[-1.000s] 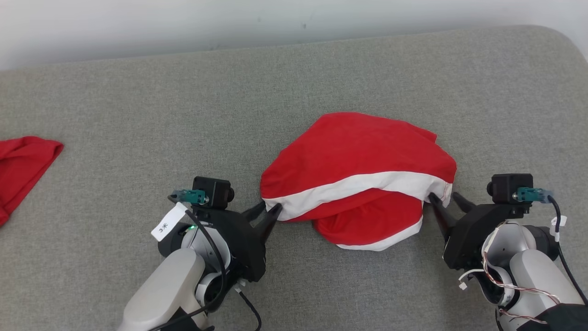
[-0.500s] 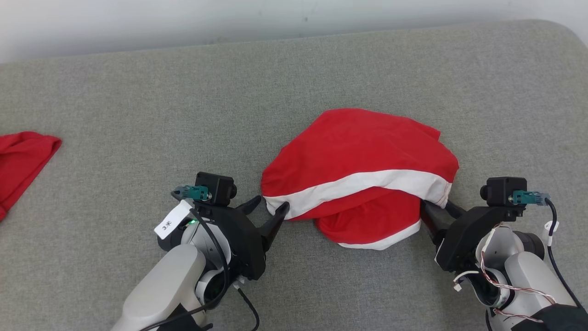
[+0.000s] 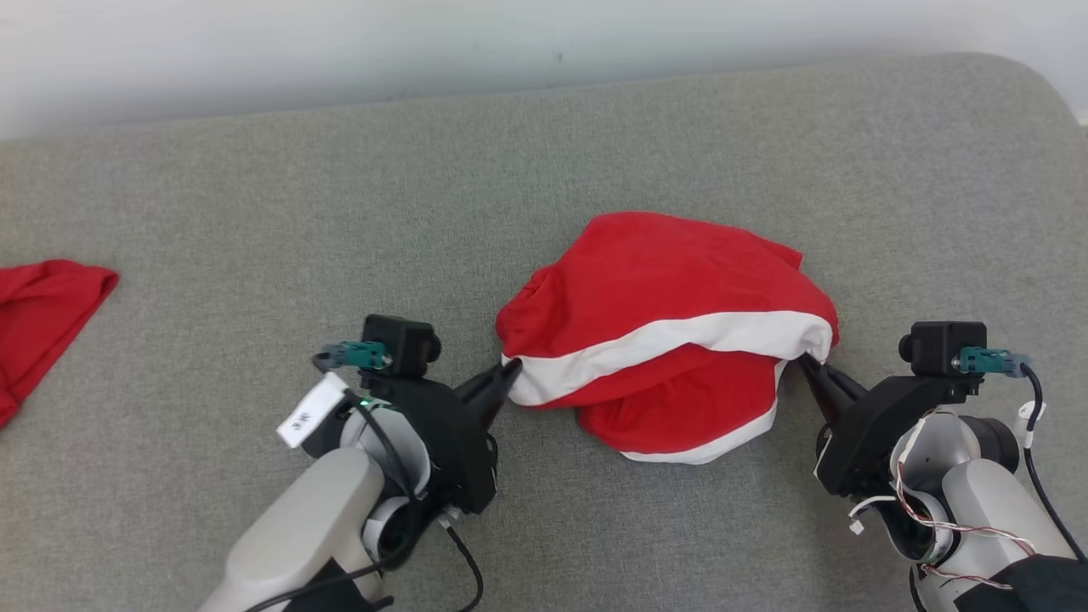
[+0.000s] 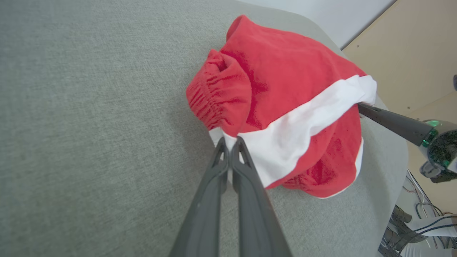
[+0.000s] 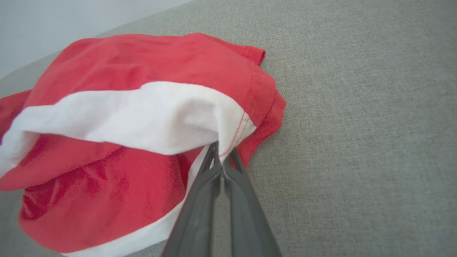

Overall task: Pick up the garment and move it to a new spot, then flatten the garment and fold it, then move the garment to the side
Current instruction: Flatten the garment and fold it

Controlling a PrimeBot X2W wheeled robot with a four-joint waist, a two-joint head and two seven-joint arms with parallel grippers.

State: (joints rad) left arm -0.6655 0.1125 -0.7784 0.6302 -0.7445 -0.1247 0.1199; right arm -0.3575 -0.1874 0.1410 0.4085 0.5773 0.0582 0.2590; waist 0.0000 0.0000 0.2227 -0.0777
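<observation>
The garment, a red piece with a white band, lies bunched in a mound right of centre in the head view, on the grey cloth-topped desk. We have our left fingers clenched on the lower left end of the white band and our right fingers clenched on its lower right end. Both pairs are closed flat with cloth pinched at the tips. We judge that gripping the two opposite ends of the same band would let the cloth hang spread between the arms when it is lifted.

The left wrist view shows the left fingers biting the white corner just under a gathered elastic edge, a detail the head view hides. It also shows a finger of the right arm reaching under the far end.

The right wrist view shows the right fingers pinching a hem with red stitching. A second red cloth lies at the head view's left edge, well apart from the garment.
</observation>
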